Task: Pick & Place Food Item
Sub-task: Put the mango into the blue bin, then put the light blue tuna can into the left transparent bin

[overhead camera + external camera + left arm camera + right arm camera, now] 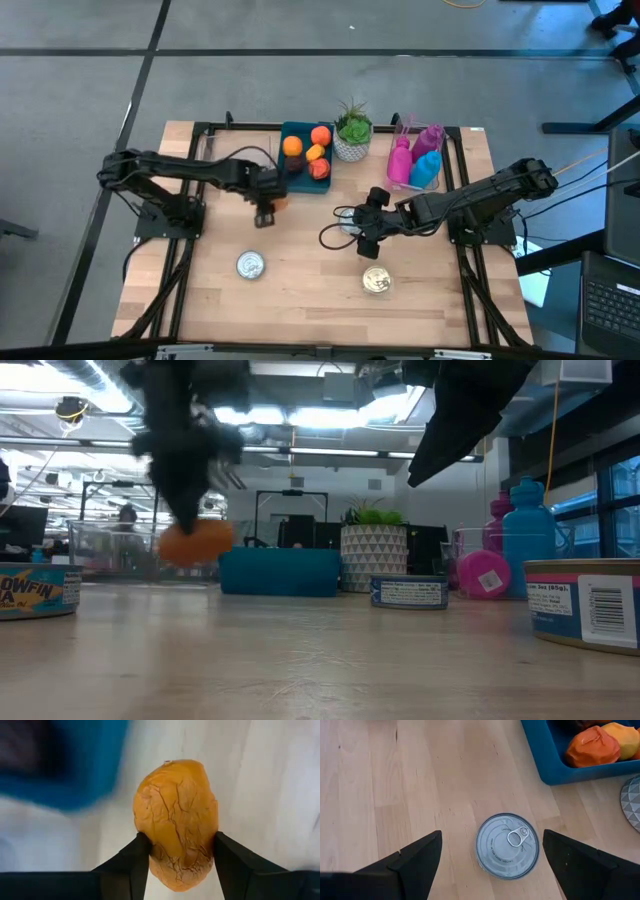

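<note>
table (380,780): pale wood, matt, visible grain
can (507,845): shiny metal lid w/ pull tab
orange food item (175,820): matt, cracked, wrinkly skin
tray (545,755): blue plastic, smooth
bottles (525,520): glossy plastic

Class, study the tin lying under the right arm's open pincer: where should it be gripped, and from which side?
Grip the tin across its round side wall, coming straight down from above. It sits flat and low on the table, lid up, and the right pincer, open, hangs above it.
</note>
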Action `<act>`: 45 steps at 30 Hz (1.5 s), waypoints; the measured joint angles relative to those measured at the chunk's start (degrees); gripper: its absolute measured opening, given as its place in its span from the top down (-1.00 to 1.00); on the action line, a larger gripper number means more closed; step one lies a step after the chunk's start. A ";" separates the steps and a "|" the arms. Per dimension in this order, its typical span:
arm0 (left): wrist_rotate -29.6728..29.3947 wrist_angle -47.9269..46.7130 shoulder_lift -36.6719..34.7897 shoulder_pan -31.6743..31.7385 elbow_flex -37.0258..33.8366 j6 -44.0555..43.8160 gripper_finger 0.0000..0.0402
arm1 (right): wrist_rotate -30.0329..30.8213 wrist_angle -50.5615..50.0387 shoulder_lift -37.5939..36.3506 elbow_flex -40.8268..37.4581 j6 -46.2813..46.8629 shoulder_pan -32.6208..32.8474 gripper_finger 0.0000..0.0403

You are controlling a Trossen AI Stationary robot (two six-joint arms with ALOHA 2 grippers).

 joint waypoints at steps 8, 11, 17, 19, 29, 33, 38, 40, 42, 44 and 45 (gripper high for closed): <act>-5.96 13.89 1.36 5.25 7.22 14.20 0.14 | -0.28 0.02 0.00 0.00 0.52 0.00 -0.69; -3.35 13.68 3.11 7.70 7.51 17.13 0.05 | -3.20 0.02 0.00 0.00 1.70 0.00 -0.69; -6.50 13.93 4.76 8.67 7.58 18.30 -0.29 | -4.86 -0.51 0.00 0.02 2.97 0.11 -0.69; -6.31 14.81 4.71 8.38 7.60 19.26 -0.37 | -4.50 -0.80 0.00 0.02 2.93 0.11 -0.69; -4.42 16.39 2.78 6.80 7.62 18.61 -0.46 | -4.28 -1.46 0.00 0.01 3.26 0.11 -0.69; 6.06 13.32 -0.82 0.78 7.62 13.86 -0.44 | -4.42 -3.60 0.00 0.01 6.33 0.19 -0.69; 0.41 12.36 -5.42 -16.56 7.62 7.62 -0.41 | -7.69 -1.61 0.00 0.00 9.03 2.30 -0.69; -6.66 11.99 -6.44 -24.11 7.62 4.70 -0.40 | -9.03 1.42 0.00 0.00 8.95 3.57 -0.69; -11.27 10.91 -6.88 -30.50 7.62 0.71 -0.40 | -9.78 4.03 0.00 0.00 9.01 4.75 -0.69; -12.67 9.88 -6.74 -35.89 7.52 -4.42 -0.40 | -10.96 5.77 0.36 0.01 10.37 5.84 -0.69; -13.36 9.90 -6.53 -38.01 7.23 -7.14 -0.40 | -11.87 6.12 0.74 0.02 11.71 6.27 -0.69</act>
